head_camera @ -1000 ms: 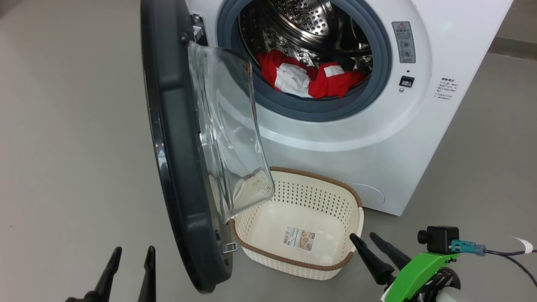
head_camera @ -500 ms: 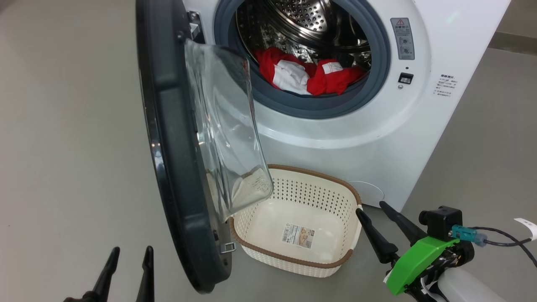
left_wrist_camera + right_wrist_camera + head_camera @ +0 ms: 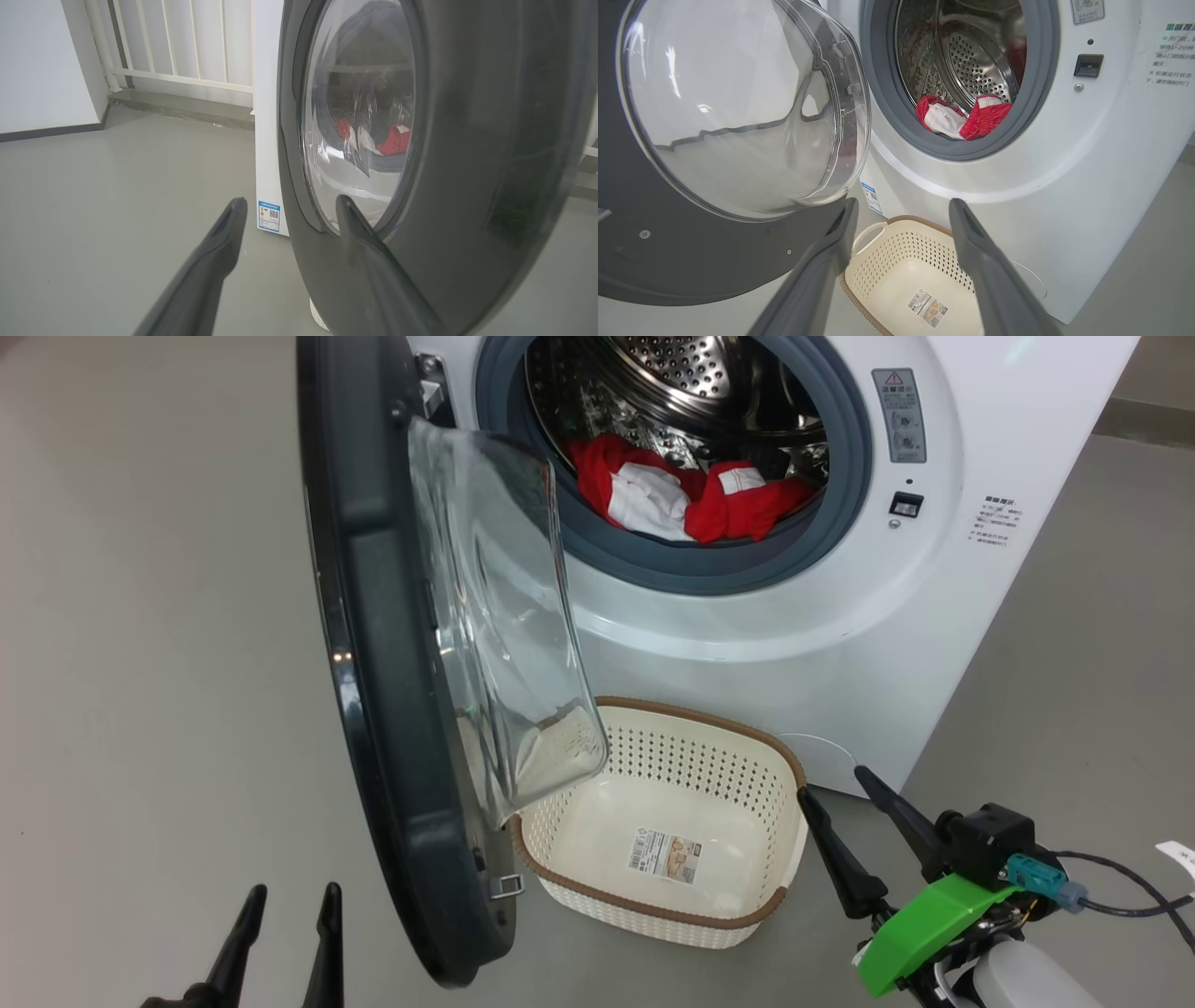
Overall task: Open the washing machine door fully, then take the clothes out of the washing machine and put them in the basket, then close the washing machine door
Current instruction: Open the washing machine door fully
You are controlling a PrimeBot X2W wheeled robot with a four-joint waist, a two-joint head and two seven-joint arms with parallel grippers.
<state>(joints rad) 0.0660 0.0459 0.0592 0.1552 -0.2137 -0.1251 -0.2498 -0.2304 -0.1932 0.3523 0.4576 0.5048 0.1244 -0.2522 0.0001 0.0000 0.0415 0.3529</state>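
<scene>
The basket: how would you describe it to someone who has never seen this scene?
Find the big white washing machine with its door swung open. On the floor before it stands the basket. It alone is cream, with perforated sides, a brown rim and a label inside.

Items around me:
1. Floor (image 3: 140,616): grey, smooth.
2. Railing (image 3: 187,42): white upright bars, far off in my left wrist view.
3. Kerb (image 3: 177,105): low, grey, under that railing.
4. Wall (image 3: 42,65): white, beside the railing, with dark skirting (image 3: 51,131).

The left hand (image 3: 296,890) and right hand (image 3: 833,781) point forward, fingers spread wide.
</scene>
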